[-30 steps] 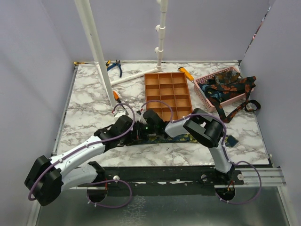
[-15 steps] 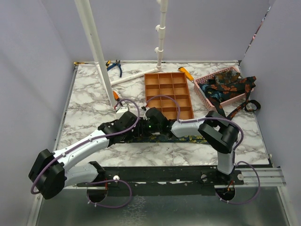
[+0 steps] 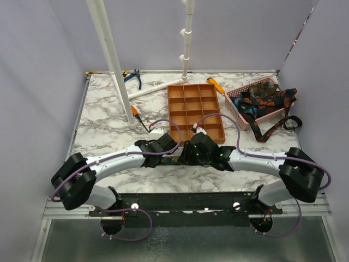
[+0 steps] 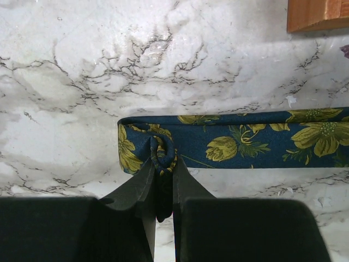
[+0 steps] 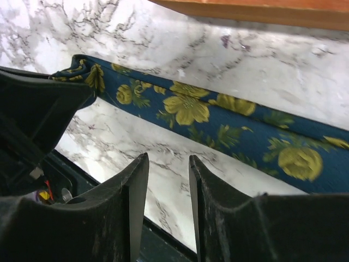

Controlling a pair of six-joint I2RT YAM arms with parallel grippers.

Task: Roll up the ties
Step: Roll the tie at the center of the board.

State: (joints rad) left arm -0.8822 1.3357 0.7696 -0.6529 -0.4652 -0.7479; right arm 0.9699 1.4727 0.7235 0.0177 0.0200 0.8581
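Along the near edge of the marble table (image 3: 103,125), both arms are reaching inward and meeting near the middle. The left gripper (image 4: 163,169) is clenching the curled end of a navy tie (image 4: 245,139) printed with yellow flowers, its jaws pinching a small bunched fold of the fabric. From that pinched end the tie is lying flat on the marble, its long axis running left to right, roughly parallel to the table's near edge, with the curled end pointing toward the left arm's side. The right gripper (image 5: 168,164) is hovering just above and nearer than the strip, its jaws standing apart with nothing between them. Just beyond the tie, the orange tray (image 3: 169,112) is sitting with its near wall close to the fabric. Farther back and to the right, the other ties (image 3: 262,101) are lying heaped in the pink basket (image 3: 234,111), some trailing over its rim onto the table. Blue-handled pliers (image 3: 132,76) are lying at the far edge.
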